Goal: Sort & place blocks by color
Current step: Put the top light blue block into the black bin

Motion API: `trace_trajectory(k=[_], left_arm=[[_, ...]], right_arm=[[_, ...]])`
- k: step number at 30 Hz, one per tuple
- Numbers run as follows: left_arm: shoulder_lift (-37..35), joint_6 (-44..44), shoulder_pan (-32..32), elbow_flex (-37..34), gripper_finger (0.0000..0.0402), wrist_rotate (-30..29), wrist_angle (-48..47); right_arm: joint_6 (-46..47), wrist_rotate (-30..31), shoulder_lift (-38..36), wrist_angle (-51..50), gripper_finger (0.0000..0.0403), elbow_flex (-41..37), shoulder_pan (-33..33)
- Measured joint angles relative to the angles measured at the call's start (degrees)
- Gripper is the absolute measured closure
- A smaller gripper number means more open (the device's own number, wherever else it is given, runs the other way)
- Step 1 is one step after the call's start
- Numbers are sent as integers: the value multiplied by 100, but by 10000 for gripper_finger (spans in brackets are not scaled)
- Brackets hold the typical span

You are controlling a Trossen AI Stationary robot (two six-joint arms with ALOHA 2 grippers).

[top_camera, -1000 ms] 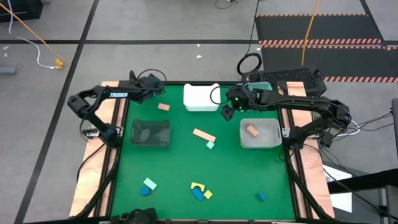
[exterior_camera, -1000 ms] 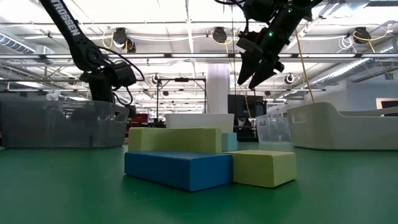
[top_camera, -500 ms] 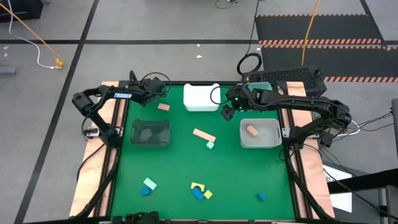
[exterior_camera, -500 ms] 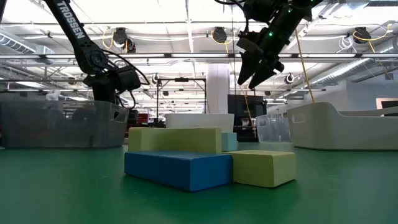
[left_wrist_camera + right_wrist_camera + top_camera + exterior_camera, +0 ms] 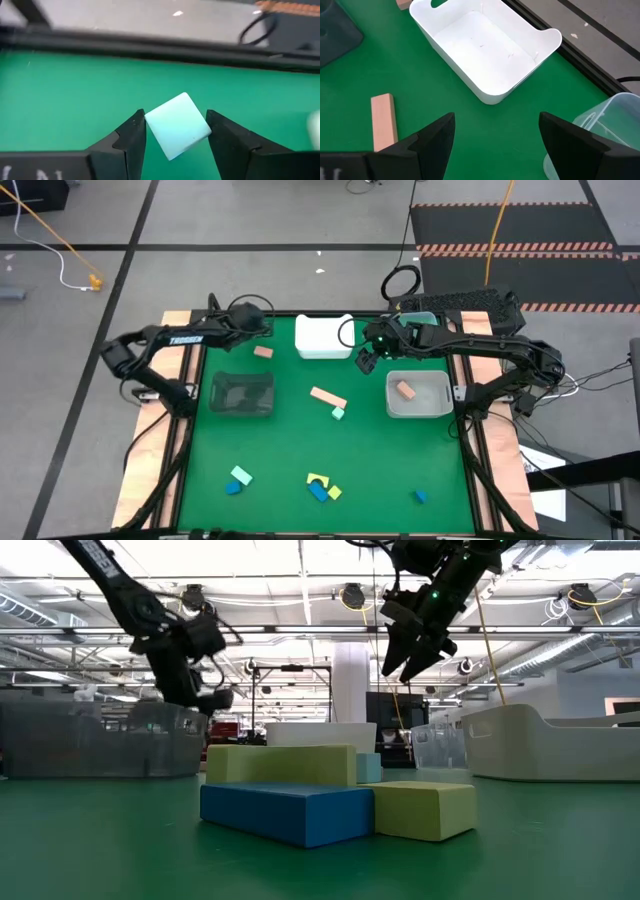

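Left claw [image 5: 175, 135] clamps a mint block [image 5: 177, 125], tilted corner-up with no clear long axis, above the green table [image 5: 60, 100].

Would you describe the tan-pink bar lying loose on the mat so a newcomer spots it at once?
Start at the white bin along the far edge of the green mat. Just in front of it, mid-mat, lies the tan-pink bar, angled. It is long and flat, whereas the mint cube at its end is tiny.
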Motion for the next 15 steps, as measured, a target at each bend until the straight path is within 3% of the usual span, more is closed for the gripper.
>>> trace_trajectory(k=[7, 15], left_arm=[[-865, 867, -675, 0, 216, -35, 520], [-1815, 965, -2176, 0, 223, 76, 351]], right_arm=[[-146, 3, 0, 364, 126, 0, 0], [-144, 2, 0, 1048, 126, 0, 2]])
